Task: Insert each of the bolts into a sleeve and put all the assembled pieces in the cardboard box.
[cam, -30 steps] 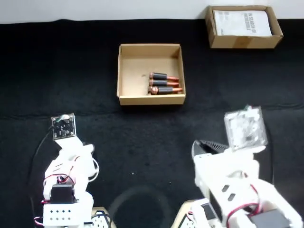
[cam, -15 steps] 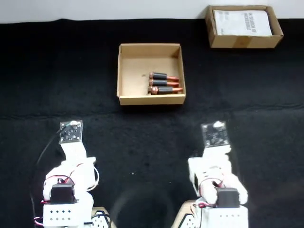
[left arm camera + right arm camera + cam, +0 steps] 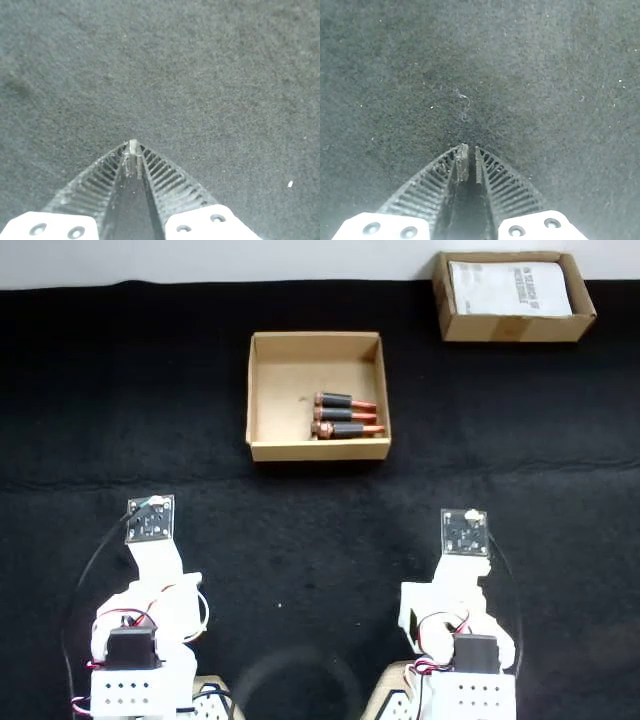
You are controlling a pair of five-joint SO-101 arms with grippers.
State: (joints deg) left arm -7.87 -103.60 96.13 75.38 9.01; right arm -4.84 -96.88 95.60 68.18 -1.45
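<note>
Both arms sit folded back, left end effector [image 3: 131,148] and right end effector [image 3: 469,152] closed, pointing downward.

Three assembled pieces [image 3: 345,415], each a copper-coloured bolt in a dark sleeve, lie flat, side by side and touching. They are in the open cardboard box [image 3: 285,380], on its right-gripper side. The box sits well ahead of the left gripper [image 3: 132,146] and right gripper [image 3: 469,149], roughly midway between them.

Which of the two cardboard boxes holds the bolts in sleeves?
The middle box: three assembled pieces lie side by side in it. The far corner box holds a printed sheet instead.
</note>
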